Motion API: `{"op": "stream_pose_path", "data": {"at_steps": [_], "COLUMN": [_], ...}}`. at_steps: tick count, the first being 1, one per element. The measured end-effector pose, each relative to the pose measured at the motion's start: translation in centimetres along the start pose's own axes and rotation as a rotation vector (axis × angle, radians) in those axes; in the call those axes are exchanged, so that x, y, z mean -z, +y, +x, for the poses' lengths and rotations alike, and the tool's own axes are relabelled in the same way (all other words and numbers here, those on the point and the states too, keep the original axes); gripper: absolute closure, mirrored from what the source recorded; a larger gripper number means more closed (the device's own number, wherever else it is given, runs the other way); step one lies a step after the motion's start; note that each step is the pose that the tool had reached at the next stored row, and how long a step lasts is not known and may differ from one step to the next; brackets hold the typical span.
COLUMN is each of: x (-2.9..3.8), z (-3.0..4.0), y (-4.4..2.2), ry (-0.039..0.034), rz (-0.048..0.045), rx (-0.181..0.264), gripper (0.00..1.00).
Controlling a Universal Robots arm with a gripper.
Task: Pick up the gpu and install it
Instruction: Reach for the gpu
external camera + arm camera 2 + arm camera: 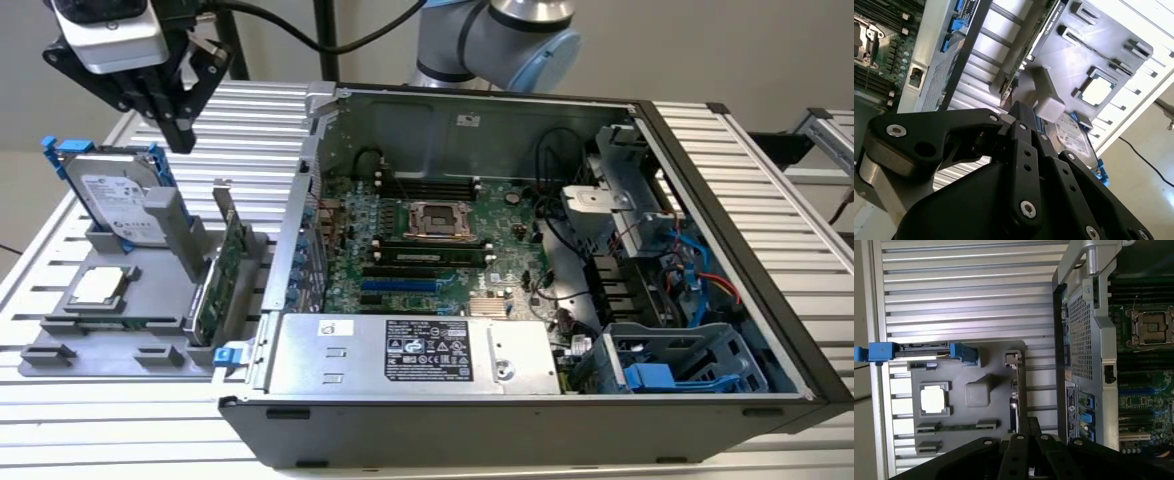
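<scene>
ribbed metal surface [120, 420] carrying open computer case [534, 440] and, to the exterior view's left of it, grey holder tray [80, 355]. standing on edge in the tray slot nearest the case: gpu [238, 250], green board upright, silver bracket at one end. same gpu [1014, 405] edge-on in first wrist view, and gpu [1029, 47] slanting across second wrist view. not seated on motherboard [507, 200]. also in tray: hard drive [118, 195] with blue rails, upright; cpu [100, 287] lying flat. tool [182, 140] raised above the tray, fingers pointing down, no contact with gpu or any other item. fingers drawn together, nothing gripped; consistent with tool [1016, 112] in second wrist view and tool [1029, 432] in first wrist view.
</scene>
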State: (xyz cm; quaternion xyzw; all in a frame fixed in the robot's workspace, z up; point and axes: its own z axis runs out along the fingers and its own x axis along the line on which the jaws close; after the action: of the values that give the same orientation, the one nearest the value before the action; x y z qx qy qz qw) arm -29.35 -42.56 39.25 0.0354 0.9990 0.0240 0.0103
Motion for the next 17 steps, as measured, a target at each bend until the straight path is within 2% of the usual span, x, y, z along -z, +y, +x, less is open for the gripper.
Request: {"op": "stream_pose_path", "data": {"at_steps": [17], "x": [0.06], "z": [0.02], "y": [-1.31], "ry": [0.0], "rz": [0.0], "rx": [0.0], "gripper": [1.0]}}
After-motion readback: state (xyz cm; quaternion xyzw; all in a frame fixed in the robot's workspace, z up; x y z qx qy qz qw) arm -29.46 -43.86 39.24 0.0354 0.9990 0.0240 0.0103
